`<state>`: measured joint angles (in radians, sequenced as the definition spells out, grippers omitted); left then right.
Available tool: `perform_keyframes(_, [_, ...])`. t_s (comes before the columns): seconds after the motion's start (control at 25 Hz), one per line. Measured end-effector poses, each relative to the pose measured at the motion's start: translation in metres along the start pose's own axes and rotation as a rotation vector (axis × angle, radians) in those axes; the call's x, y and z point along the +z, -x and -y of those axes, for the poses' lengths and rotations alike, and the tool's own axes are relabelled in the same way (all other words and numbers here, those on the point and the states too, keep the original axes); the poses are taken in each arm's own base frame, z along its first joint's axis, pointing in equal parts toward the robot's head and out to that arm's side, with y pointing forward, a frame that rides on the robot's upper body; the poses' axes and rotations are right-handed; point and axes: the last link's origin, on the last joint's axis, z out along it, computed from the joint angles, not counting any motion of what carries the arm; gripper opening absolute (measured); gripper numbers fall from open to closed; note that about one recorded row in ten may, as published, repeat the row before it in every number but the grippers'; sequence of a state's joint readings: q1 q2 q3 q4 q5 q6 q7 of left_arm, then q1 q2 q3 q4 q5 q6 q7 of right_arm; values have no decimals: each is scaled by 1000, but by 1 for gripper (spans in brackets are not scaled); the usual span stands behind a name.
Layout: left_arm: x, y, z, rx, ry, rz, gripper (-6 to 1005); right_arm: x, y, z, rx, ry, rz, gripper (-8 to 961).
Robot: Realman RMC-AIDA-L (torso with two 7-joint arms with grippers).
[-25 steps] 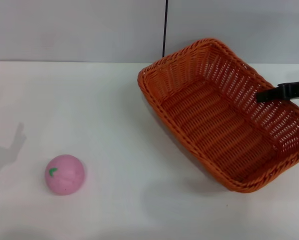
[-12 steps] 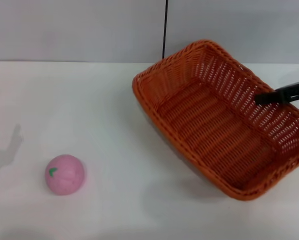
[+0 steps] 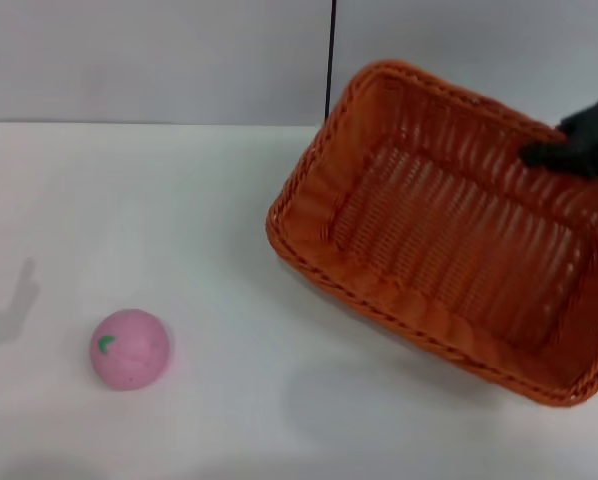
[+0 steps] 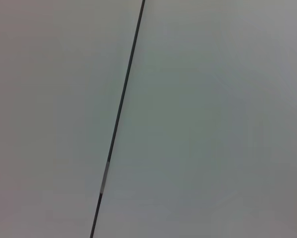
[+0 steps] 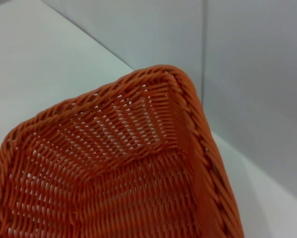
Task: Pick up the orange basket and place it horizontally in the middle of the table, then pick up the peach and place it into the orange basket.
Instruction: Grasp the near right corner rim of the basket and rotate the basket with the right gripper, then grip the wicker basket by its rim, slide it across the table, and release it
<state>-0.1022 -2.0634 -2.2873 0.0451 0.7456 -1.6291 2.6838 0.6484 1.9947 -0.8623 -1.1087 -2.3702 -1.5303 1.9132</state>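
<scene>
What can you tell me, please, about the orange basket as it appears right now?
The orange basket is a large rectangular woven wicker piece with sloping open-weave sides and a braided rim. It is empty, raised and tilted above the right part of the white table, its opening facing the head camera. The right tool grips its far rim.

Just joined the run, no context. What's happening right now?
The right pincer grips the far rim of the orange basket and holds it tilted above the right side of the table, opening facing the head camera. The peach sits untouched near the left front of the table. The left arm is out of view; its wrist camera shows only a wall. The basket is not yet set down in the middle.
</scene>
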Motion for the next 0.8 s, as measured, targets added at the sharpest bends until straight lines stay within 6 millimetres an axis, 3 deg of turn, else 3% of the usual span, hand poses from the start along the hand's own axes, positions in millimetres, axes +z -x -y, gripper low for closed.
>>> perform_keyframes(0.28, [-9,-2,-4,-1,39,-4,813,7,18,-6,-304,25,70,140])
perform_keyframes(0.8, [-34,-5,-9,-11,50,-23,812,30,49,-17,-591,103,149,141])
